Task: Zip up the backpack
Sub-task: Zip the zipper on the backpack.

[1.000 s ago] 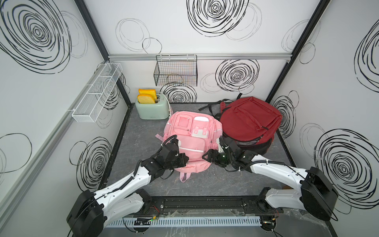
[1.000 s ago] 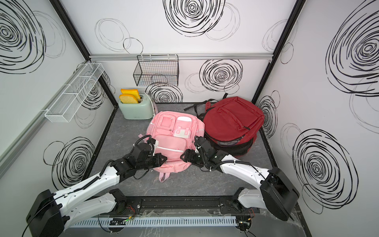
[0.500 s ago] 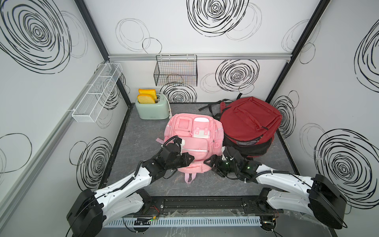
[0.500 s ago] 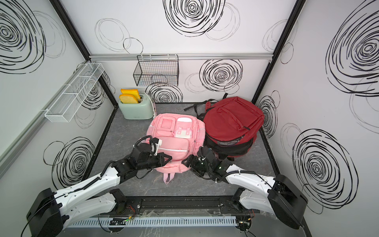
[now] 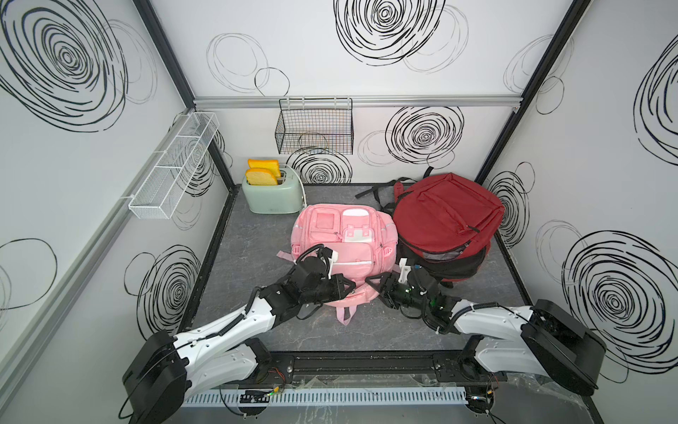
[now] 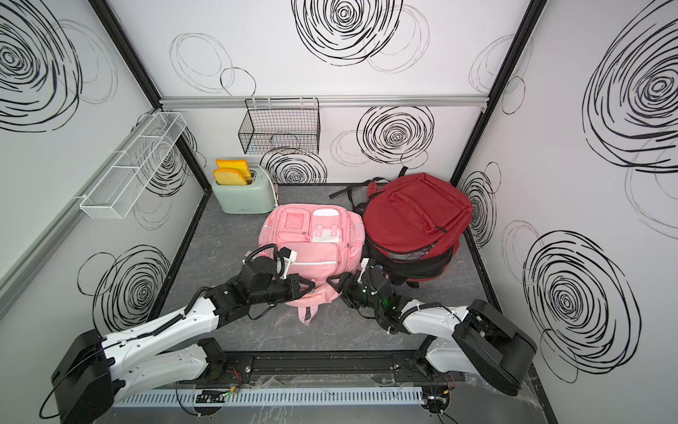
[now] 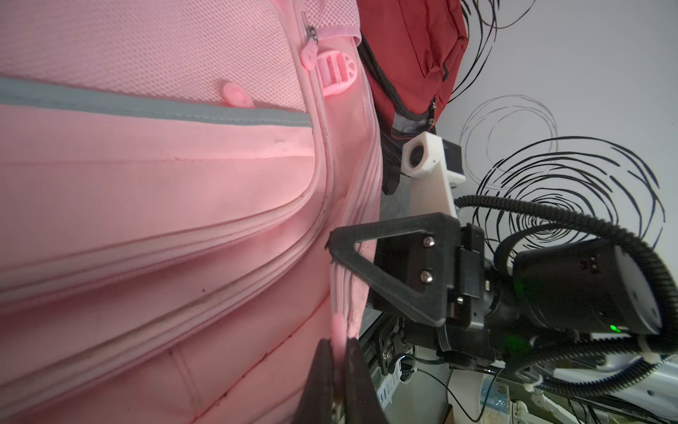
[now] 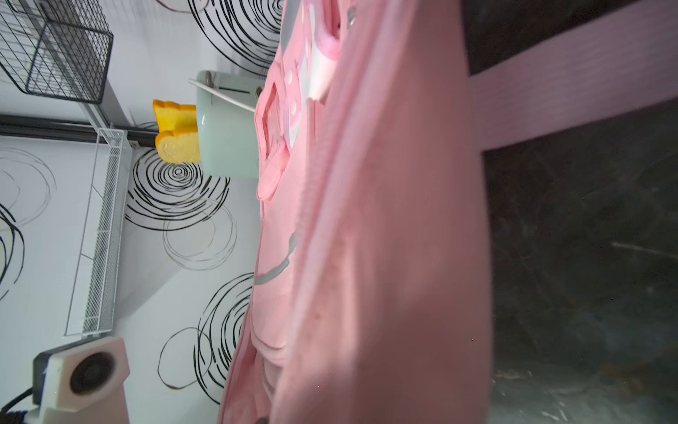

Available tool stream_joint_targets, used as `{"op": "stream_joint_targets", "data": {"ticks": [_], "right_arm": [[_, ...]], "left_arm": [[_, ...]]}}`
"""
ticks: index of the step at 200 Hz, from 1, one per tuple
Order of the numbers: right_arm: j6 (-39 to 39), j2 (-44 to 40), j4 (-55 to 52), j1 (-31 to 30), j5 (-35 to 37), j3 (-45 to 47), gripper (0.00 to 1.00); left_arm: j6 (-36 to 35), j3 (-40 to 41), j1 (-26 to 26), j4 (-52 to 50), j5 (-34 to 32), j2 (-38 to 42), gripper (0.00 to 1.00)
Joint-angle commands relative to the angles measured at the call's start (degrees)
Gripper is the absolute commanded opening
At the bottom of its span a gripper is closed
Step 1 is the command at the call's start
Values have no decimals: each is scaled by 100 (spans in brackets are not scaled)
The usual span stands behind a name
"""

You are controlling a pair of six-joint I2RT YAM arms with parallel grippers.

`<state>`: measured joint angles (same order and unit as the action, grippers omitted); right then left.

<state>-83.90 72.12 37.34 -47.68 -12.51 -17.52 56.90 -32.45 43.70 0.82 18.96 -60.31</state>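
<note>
Pink backpack [image 5: 345, 235] lies flat mid-surface, front pockets up, its near end right at both grippers. Your left gripper [image 7: 339, 345] is pinched together on a pink bit at the zip track [image 7: 339, 290]; pull tab or just tape, can't tell. My guess is that pinch anchors the track so the slider has tension to run against.

Right gripper [image 5: 374, 284] sits just across from the left one, at the pack's near corner, one finger against the side seam. Its jaws are apart, though only one finger shows and the right wrist view is mostly pink fabric.

Room: the red backpack [image 5: 447, 216] is touching the pink one just beyond the right gripper, so that side is tight. Bare surface [image 5: 249, 257] is outboard of the left gripper. The toaster [image 5: 273, 196] is right by the pack's far left corner. A pink strap [image 5: 345, 314] dangles between the two grippers; possible snag.
</note>
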Motion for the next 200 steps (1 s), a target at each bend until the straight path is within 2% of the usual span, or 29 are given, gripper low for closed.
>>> {"op": "stream_joint_targets", "data": {"ticks": [1, 12, 35, 61, 79, 130, 167, 200], "right_arm": [[-408, -124, 928, 58, -193, -204, 18], [-320, -258, 955, 138, -254, -153, 0], [126, -781, 334, 310, -274, -273, 0], [1479, -1308, -1536, 473, -263, -1183, 0], [2201, -1411, -2402, 643, -283, -1658, 0], [3263, -1030, -3166, 1414, -988, -2155, 0], [4053, -855, -3815, 1733, -905, -2551, 0], [4561, -723, -4320, 2434, -981, -2803, 0]], "left_arm": [[154, -271, 2, 657, 432, -36, 0], [147, -295, -55, 664, 463, -68, 0], [41, -370, -161, 544, 396, -166, 0], [-230, -477, -400, 164, 230, -326, 0], [-445, -530, -569, -126, 58, -408, 0], [-1059, -611, -791, -1019, -579, -497, 0], [-1279, -458, -1145, -1312, -686, -266, 0], [-1586, -363, -1371, -1610, -984, -106, 0]]}}
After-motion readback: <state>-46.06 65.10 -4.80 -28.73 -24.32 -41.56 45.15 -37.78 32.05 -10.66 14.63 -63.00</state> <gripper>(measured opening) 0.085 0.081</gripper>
